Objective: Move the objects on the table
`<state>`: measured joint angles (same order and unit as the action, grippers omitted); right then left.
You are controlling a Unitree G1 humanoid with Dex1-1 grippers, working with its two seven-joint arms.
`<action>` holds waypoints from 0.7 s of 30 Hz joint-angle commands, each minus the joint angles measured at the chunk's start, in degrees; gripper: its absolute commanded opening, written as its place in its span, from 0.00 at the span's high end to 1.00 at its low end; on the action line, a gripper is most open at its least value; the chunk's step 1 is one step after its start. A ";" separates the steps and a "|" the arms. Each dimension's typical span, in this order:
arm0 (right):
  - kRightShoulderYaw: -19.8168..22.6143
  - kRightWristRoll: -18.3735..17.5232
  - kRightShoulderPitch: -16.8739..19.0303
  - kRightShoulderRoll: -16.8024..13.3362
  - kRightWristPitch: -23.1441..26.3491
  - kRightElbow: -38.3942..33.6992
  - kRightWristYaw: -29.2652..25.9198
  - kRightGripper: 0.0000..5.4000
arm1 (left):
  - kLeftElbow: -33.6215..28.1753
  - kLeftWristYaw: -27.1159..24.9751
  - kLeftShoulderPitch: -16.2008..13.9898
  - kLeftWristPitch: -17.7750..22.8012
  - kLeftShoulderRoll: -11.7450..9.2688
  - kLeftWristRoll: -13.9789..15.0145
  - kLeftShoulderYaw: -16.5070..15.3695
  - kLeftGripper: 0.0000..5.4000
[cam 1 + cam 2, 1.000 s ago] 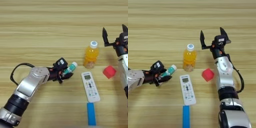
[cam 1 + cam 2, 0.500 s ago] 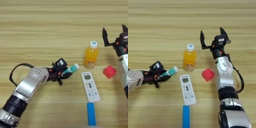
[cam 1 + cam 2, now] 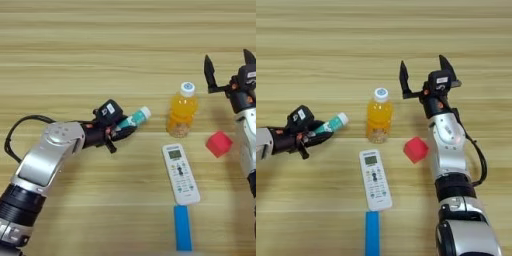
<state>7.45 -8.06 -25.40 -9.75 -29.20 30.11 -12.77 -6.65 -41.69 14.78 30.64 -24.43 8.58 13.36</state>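
A white-and-teal tube [image 3: 133, 119] is held clamped in the left gripper [image 3: 119, 131] above the table [image 3: 75, 60].

The tube is tilted, its white cap pointed toward the orange drink bottle [image 3: 182, 110], which stands upright just to its right, a small gap kept between them. The white remote control [image 3: 180, 173] is laid below the bottle, with the flat blue bar [image 3: 182, 227] just under its near end. The red cube [image 3: 219, 144] is seen right of the bottle, beside the right arm. The right gripper [image 3: 423, 79] is raised beyond the bottle with its fingers spread wide, nothing gripped.

blue bar [image 3: 372, 233] cut off below, tube [image 3: 131, 120] part-hidden by claw
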 commanded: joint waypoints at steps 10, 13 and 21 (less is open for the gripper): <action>0.13 0.20 0.27 0.30 1.25 -0.65 0.53 0.00 | -11.78 -9.07 -3.81 -4.49 -5.23 8.00 -4.37 0.70; 0.05 0.27 0.41 0.28 1.27 -0.94 0.47 0.00 | -13.78 -9.78 -4.83 -4.92 -6.37 9.20 -5.46 0.70; 0.11 0.14 0.86 0.11 1.75 -2.10 0.13 0.00 | -18.95 -11.78 -7.44 -7.25 -9.92 11.11 -8.03 0.70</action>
<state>7.44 -8.05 -25.37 -9.45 -28.14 29.04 -12.79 -23.88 -52.92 7.90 24.43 -32.86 18.81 6.27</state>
